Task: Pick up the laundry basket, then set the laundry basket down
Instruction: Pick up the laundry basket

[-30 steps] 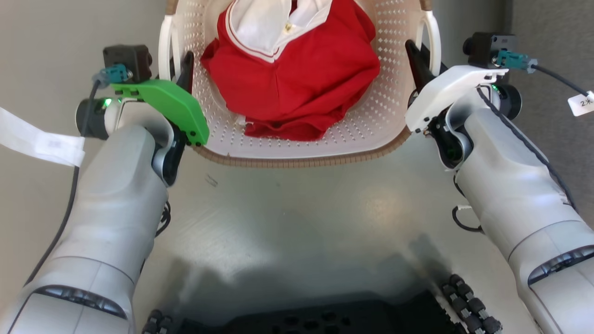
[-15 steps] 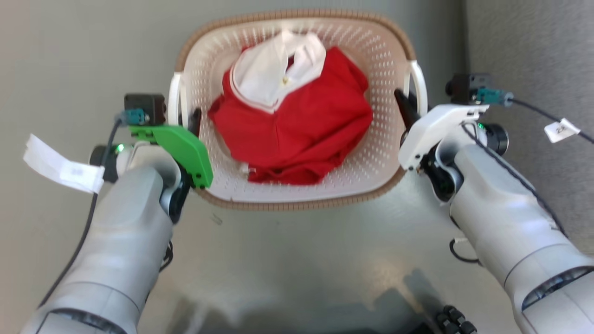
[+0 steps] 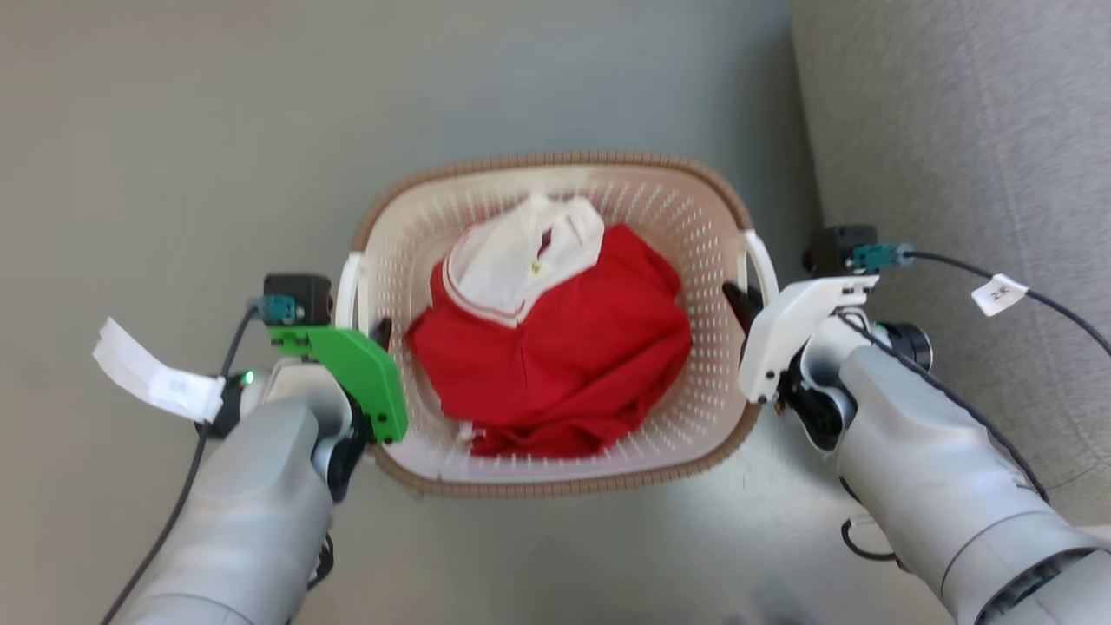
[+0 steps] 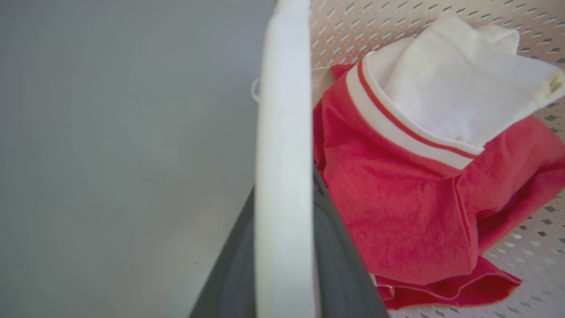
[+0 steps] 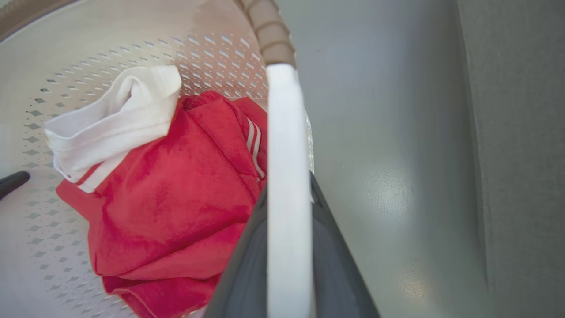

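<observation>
On the left, grips the white left handle (image 3: 350,282) of the laundry basket (image 3: 555,161) with the left pincer (image 3: 371,326), clamped tight, one dark finger on each side. In the middle, holds a red shirt (image 3: 573,365) with a white cloth (image 3: 512,260) on top. On the right, grips the white right handle (image 3: 765,265) with the right pincer (image 3: 745,300), clamped tight too. Sits over the smooth grey floor (image 3: 174,130), near its right edge by a rough grey patch (image 3: 955,156). Cannot tell if touching the floor or held above it.
</observation>
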{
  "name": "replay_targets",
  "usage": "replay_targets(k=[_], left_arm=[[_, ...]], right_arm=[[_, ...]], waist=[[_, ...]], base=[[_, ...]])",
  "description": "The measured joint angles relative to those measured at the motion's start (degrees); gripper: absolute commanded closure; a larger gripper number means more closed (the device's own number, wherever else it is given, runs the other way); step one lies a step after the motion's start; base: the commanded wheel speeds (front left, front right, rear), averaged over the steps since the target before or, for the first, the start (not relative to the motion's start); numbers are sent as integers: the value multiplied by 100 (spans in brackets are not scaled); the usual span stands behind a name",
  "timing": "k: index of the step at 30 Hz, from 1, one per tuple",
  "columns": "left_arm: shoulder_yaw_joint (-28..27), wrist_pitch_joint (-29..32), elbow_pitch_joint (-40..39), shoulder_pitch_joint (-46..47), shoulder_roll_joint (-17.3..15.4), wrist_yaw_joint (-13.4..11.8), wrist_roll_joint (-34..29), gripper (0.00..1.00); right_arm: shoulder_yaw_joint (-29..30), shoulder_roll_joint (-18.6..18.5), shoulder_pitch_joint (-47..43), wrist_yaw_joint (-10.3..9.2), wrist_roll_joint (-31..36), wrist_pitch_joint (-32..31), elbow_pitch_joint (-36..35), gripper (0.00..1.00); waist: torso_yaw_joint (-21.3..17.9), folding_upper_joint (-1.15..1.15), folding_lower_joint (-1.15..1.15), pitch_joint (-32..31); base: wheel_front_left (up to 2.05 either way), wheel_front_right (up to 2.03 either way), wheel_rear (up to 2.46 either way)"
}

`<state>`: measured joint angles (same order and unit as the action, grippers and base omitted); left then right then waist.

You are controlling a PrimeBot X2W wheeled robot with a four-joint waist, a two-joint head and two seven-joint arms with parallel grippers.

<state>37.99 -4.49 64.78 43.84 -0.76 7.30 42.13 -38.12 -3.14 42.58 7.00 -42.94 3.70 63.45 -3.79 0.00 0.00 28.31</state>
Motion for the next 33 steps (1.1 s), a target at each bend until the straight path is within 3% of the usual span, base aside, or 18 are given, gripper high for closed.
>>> replay_targets(k=[16,33], left_arm=[[280,783,85,-820,-7,-1,624,100],[435,1394,102,-1003,-22,-1,954,100]], right_arm=[[-503,-10,-651,-13,-557,-1063,24,100],[-654,-37,-797,-54,-942,-1809,57,100]], waist=[[-117,0,0,-1403],[-228,0,0,-2219]], base=[[0,0,0],[0,0,0]])
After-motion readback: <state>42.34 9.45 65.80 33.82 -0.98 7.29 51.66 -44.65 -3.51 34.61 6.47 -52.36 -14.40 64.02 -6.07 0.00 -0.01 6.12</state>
